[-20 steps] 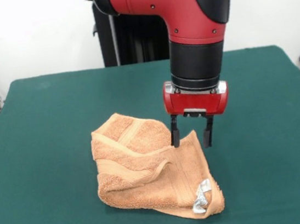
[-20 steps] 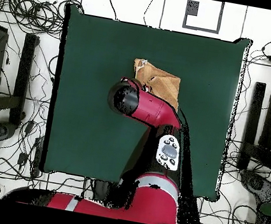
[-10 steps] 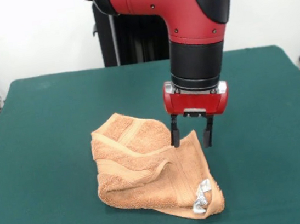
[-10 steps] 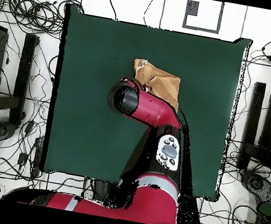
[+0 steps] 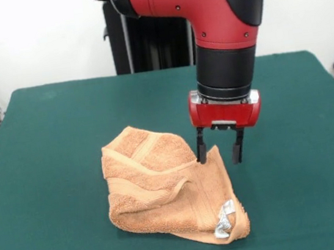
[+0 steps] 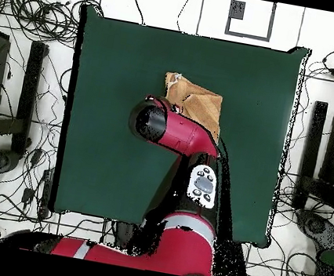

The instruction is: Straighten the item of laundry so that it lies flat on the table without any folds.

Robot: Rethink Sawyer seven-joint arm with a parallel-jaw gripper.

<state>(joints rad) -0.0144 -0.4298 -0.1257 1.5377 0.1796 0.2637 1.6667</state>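
The orange-tan terry towel (image 5: 169,189) sits bunched near the middle of the green felt table (image 5: 47,147), folded over itself in thick, rumpled layers, with woven border bands running across the top fold and a small white-silver label (image 5: 224,221) at its front corner. The gripper (image 5: 220,149) hangs low at the towel's back corner, its two thin black fingers (image 5: 201,147) spread apart and gripping nothing; one tip looks to be touching the cloth's raised edge, the other standing just clear of it over bare felt, though contact is hard to call from this angle. Overhead, the red arm (image 6: 173,130) covers only one edge of the towel, so most of the tan cloth shows. This is soft, light, floppy stuff with a looped pile: it should drape and drag rather than slide, and the felt will likely cling to it. Best purchase, I'd say, is a single-layer corner or hem, pinched and pulled outward to open the folds.
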